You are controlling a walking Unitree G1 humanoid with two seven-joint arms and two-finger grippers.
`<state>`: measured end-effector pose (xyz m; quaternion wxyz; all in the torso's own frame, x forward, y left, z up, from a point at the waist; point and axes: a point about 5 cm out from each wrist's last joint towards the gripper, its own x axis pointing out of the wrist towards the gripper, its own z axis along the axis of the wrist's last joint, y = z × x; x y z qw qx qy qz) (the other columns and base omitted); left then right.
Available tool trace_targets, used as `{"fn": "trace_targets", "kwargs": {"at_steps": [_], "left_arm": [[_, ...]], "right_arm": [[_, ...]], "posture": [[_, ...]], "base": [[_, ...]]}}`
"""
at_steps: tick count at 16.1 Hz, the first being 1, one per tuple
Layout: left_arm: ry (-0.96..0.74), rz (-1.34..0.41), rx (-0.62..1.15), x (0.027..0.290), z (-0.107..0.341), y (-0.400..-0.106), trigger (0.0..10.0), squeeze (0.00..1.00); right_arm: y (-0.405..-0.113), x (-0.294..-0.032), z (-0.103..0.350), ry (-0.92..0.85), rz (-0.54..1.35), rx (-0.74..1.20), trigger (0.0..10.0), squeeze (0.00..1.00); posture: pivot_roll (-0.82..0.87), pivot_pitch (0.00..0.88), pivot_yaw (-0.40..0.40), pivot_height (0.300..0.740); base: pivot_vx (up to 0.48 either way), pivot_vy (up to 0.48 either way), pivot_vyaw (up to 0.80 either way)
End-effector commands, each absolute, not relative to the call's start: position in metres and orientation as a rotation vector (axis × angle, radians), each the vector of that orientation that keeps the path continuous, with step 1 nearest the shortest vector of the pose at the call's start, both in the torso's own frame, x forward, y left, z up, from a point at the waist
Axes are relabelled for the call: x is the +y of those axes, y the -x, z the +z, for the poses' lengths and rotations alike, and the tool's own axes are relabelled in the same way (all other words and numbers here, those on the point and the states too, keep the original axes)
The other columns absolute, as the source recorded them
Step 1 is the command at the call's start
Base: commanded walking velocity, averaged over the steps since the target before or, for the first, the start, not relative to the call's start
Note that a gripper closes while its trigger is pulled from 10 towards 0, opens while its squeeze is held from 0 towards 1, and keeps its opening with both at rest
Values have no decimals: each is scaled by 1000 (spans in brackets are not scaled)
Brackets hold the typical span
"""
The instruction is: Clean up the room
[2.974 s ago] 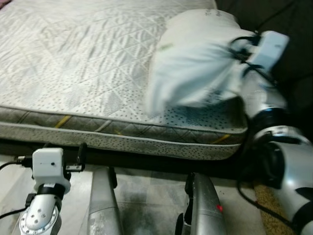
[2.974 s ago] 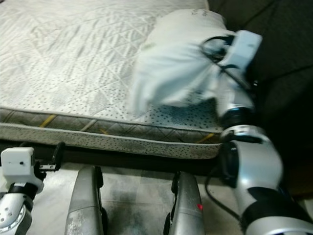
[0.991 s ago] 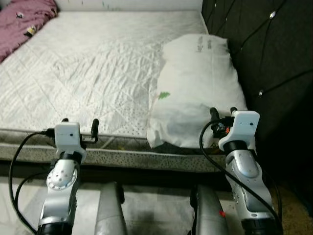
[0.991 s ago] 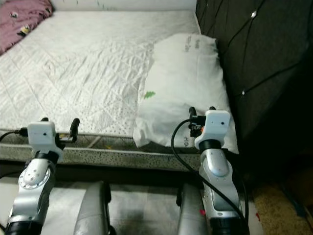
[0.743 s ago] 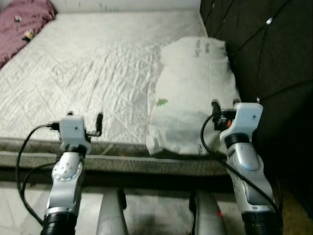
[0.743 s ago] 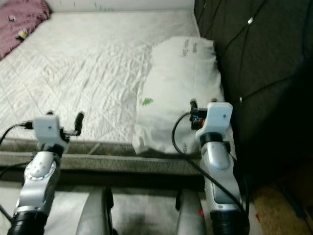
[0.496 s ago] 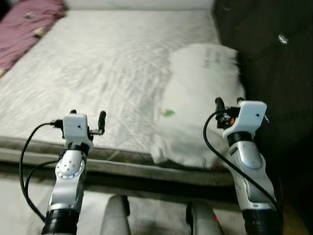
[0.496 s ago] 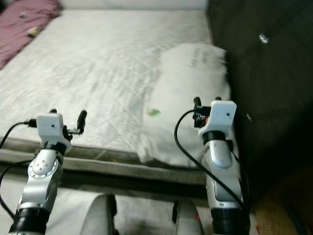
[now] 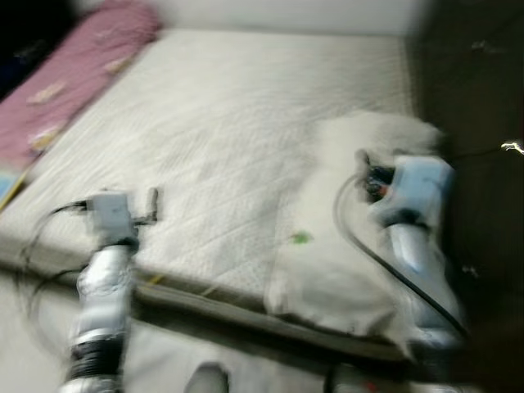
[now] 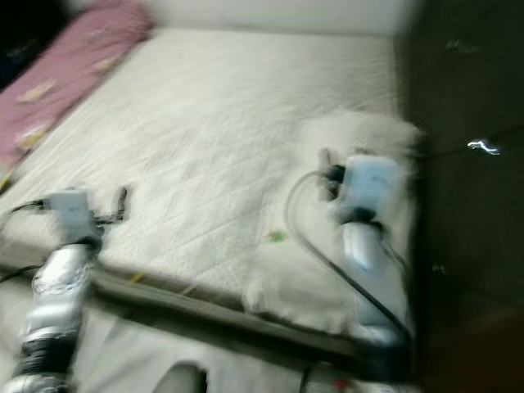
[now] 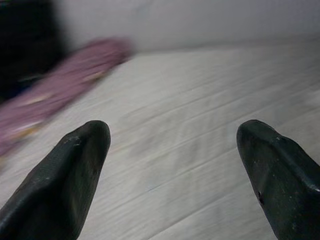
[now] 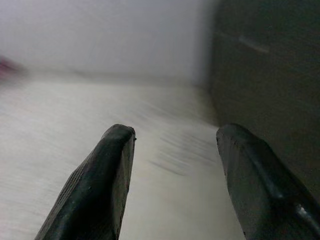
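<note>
Bed [image 9: 237,123] view swung left; pillow [image 9: 344,246] stays put.

Head stereo pair looking forward and down from above near bed edge, both eyes motion-blurred, sharing white quilted mattress [image 9: 229,139], white pillow [image 9: 344,246] by dark tufted headboard [image 10: 467,164], pink blanket [image 9: 74,90] at far left. Left wrist camera looking low and close along its black jaws across mattress toward pink blanket. Right wrist camera looking low along its jaws over mattress toward pale wall [image 12: 100,35], headboard alongside.
</note>
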<state>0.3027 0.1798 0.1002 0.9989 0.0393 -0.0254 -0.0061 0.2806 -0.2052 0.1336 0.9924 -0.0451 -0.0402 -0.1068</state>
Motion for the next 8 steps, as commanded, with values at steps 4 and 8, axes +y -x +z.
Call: {"fn": "trace_targets", "kwargs": {"at_steps": [4,8], "left_arm": [[-103,10,-18,193,91,-294,10000,0],[-55,1,23,194,83,-289,10000,0]], "right_arm": [[-283,-193,134,87,-217,-81,10000,0],[-278,-198,124,47,-248,-34,10000,0]], "posture": [[-128,0,84,740],[-121,0,83,740]], "base": [[0,0,0],[0,360,-358]]}}
